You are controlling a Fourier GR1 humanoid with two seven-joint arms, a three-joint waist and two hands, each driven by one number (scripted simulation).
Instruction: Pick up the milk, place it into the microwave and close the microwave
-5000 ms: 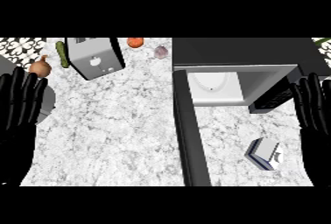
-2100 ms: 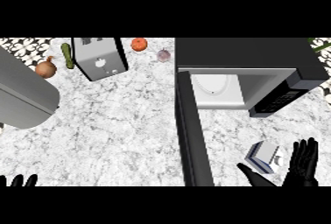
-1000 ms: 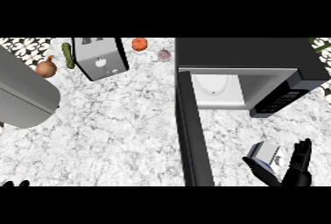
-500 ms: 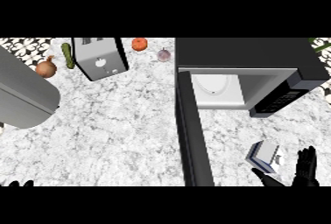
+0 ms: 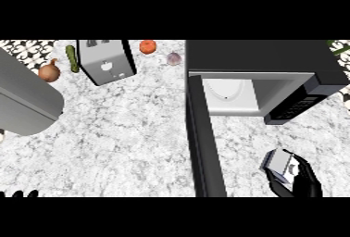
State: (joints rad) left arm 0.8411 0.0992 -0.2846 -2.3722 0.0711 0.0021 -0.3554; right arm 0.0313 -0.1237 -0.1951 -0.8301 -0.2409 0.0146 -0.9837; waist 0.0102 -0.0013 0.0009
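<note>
At the lower right of the marble counter (image 5: 123, 139), the right hand (image 5: 304, 183) comes up from the bottom edge with its fingers (image 5: 298, 163) laid over the near side of the milk carton (image 5: 278, 162) and its thumb (image 5: 279, 189) reaching up just below and left of it. The hand curls partly round the carton, touching it. The carton, grey and white, lies tilted on the counter in front of the microwave (image 5: 266, 74), to the right of the microwave door (image 5: 205, 139).

That door stands wide open, its dark slab running from the microwave's left front corner down toward the lower edge of the view. Inside the pale cavity sits a white round plate (image 5: 226, 90). The black control panel (image 5: 297, 106) shows on the microwave's right.

Only the fingertips of the left hand (image 5: 19, 194) show at the lower left corner, so I cannot tell whether it is spread or curled. A large grey cylindrical body (image 5: 24, 102) fills the left edge. Along the back of the counter stand a toaster (image 5: 104, 62), with an onion (image 5: 49, 72) and a green cucumber (image 5: 71, 58) to its left, and an orange tomato (image 5: 147, 46) and a pale garlic bulb (image 5: 174, 58) to its right.
</note>
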